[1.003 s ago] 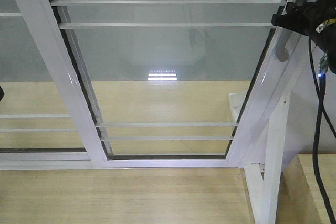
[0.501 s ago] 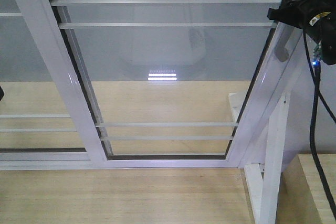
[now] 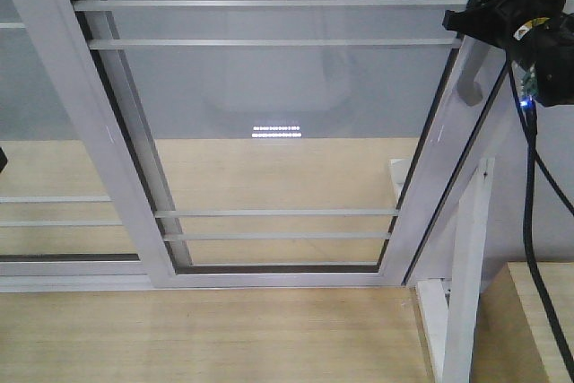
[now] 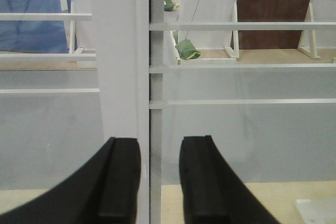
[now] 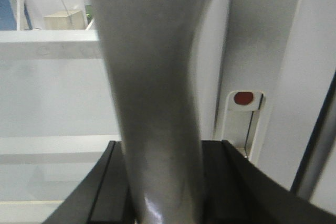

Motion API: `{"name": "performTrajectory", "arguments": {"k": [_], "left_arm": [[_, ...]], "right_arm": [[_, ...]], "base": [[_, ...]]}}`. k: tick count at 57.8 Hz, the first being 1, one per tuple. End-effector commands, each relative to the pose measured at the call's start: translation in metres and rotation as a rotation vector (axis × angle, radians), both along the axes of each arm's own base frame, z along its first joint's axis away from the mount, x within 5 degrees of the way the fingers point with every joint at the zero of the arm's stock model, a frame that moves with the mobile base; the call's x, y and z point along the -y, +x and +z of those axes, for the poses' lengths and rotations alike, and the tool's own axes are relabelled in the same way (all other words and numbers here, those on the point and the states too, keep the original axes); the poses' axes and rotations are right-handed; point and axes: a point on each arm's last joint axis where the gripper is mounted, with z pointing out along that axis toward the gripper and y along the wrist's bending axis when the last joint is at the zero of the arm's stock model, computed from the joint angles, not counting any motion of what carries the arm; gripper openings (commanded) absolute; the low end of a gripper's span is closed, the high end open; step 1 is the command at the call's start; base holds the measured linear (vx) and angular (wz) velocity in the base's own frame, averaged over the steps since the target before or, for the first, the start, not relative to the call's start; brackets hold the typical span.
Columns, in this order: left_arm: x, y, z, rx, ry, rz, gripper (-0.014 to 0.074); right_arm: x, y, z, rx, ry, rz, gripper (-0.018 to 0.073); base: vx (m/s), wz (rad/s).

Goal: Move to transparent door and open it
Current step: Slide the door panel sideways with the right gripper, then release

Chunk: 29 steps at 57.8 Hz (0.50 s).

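The door (image 3: 278, 87) handle (image 5: 152, 77) is pinched by the right pincer (image 5: 165, 182); the left pincer (image 4: 157, 182) is spread. Grip may be lost if pulled askew.

The transparent door (image 3: 278, 132) is white-framed, its handle (image 3: 469, 80) grey.

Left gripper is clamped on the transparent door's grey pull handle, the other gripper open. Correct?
No: the right gripper clamps the grey pull handle of the transparent door, as the right wrist view shows; the left gripper is the open one.
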Motion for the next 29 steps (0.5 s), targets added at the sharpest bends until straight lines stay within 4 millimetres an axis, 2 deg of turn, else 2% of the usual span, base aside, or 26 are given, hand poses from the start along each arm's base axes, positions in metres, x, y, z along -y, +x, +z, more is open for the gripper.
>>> {"name": "performTrajectory", "arguments": {"k": [1, 29], "left_arm": [[0.001, 0.002, 0.02, 0.121, -0.019, -0.005, 0.0349], [0.001, 0.002, 0.02, 0.121, -0.019, -0.005, 0.0349]], "right_arm": [[-0.03, -0.004, 0.043, 0.175, -0.047, 0.102, 0.0323], [-0.08, -0.012, 0.043, 0.182, -0.035, 0.217, 0.0323]], "base": [[0.0, 0.0], [0.0, 0.0]]}}
